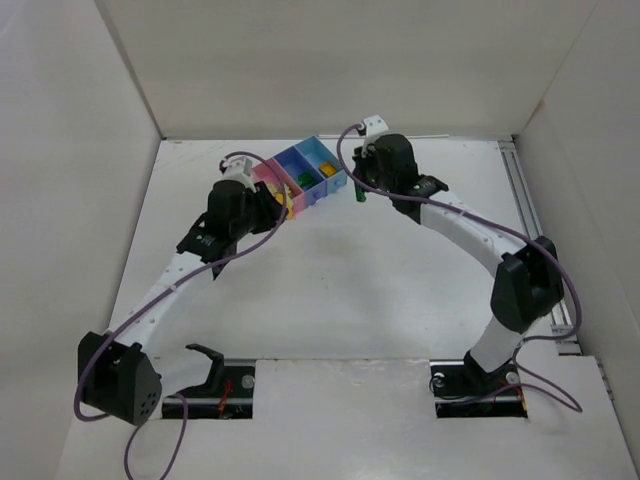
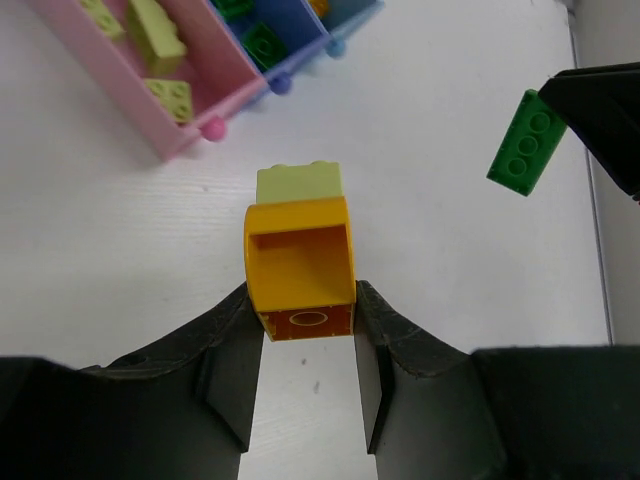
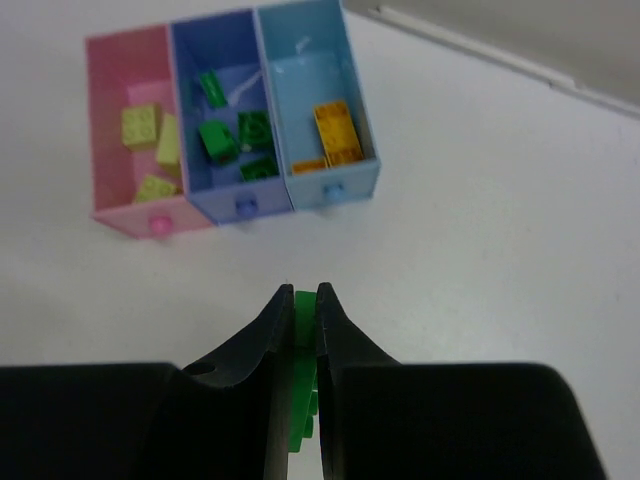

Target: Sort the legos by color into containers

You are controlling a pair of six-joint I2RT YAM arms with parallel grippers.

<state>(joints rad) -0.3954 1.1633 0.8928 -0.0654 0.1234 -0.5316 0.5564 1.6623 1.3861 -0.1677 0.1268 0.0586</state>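
Note:
Three joined bins stand at the table's far side: pink [image 3: 118, 75], purple-blue [image 3: 222, 55], light blue [image 3: 300, 125]. They hold pale yellow-green legos [image 3: 142, 127], dark green legos [image 3: 218, 140] and orange-yellow legos [image 3: 335, 130]. My left gripper [image 2: 303, 305] is shut on an orange-yellow brick [image 2: 300, 255] with a pale yellow-green brick [image 2: 298, 183] stuck on its far end, just in front of the pink bin [image 2: 150, 110]. My right gripper [image 3: 305, 300] is shut on a green brick [image 3: 303, 330], in front of the light blue bin. That green brick also shows in the left wrist view [image 2: 525, 143].
White walls close in the table on the left, back and right. A metal rail [image 1: 530, 215] runs along the right edge. Both arms reach in from the near edge and meet close together in front of the bins [image 1: 300, 172].

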